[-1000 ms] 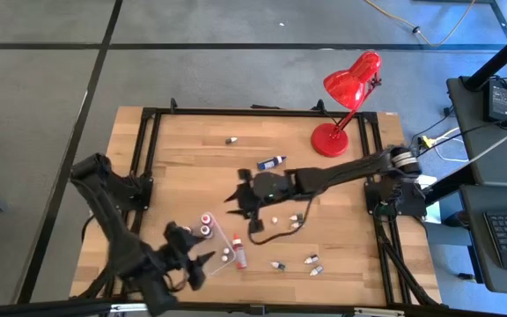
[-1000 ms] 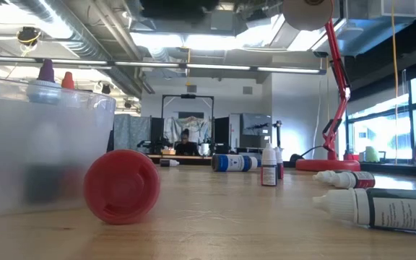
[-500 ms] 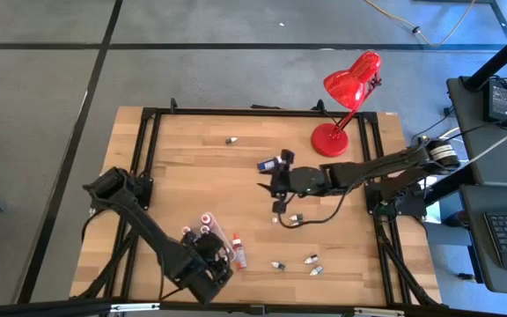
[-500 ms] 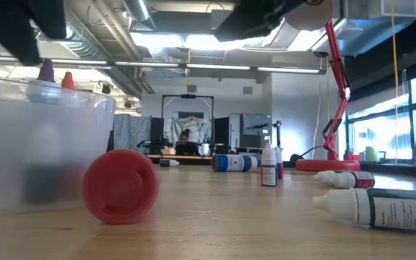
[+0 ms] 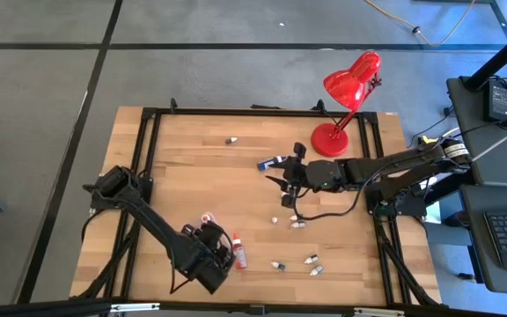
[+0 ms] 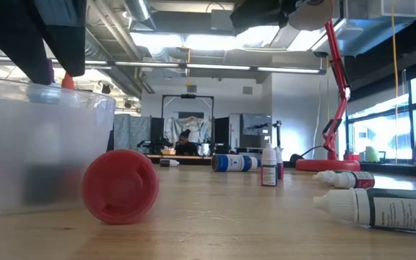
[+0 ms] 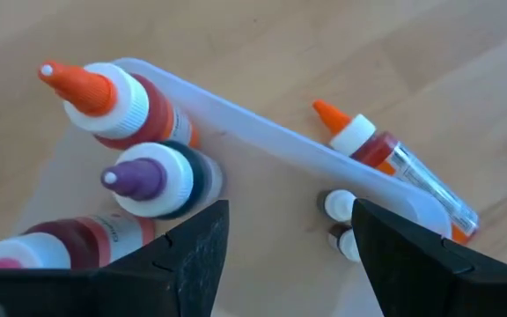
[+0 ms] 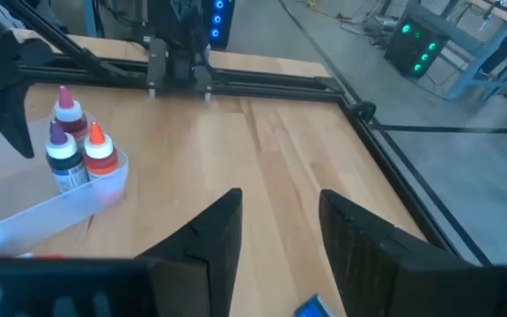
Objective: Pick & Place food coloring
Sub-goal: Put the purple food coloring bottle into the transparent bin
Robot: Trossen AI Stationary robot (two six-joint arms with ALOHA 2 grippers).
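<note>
A clear tray point(image 7: 262, 132) near the table's front left holds several upright food coloring bottles, one orange-capped point(image 7: 104, 88) and one purple-capped point(image 7: 148, 180). My left gripper point(image 5: 208, 255) hovers open just above it point(image 7: 284, 255), touching nothing. A red bottle point(image 5: 238, 251) lies on its side against the tray's outer wall. My right gripper point(image 5: 290, 172) hovers open point(image 8: 275, 246) beside a blue bottle point(image 5: 271, 162) that lies on its side on the far middle of the table. Other small bottles point(image 5: 296, 224) lie scattered on the table.
A red desk lamp point(image 5: 346, 97) stands at the far right corner. A lone bottle point(image 5: 231, 139) sits near the far edge. Several bottles point(image 5: 311, 259) lie toward the front right. The low view shows the red bottle's base beside the tray point(image 6: 42, 144).
My left gripper has moved down over the tray. My right gripper has gone from the table's middle toward the right and far edges, stopping beside the blue bottle. No bottle has moved.
</note>
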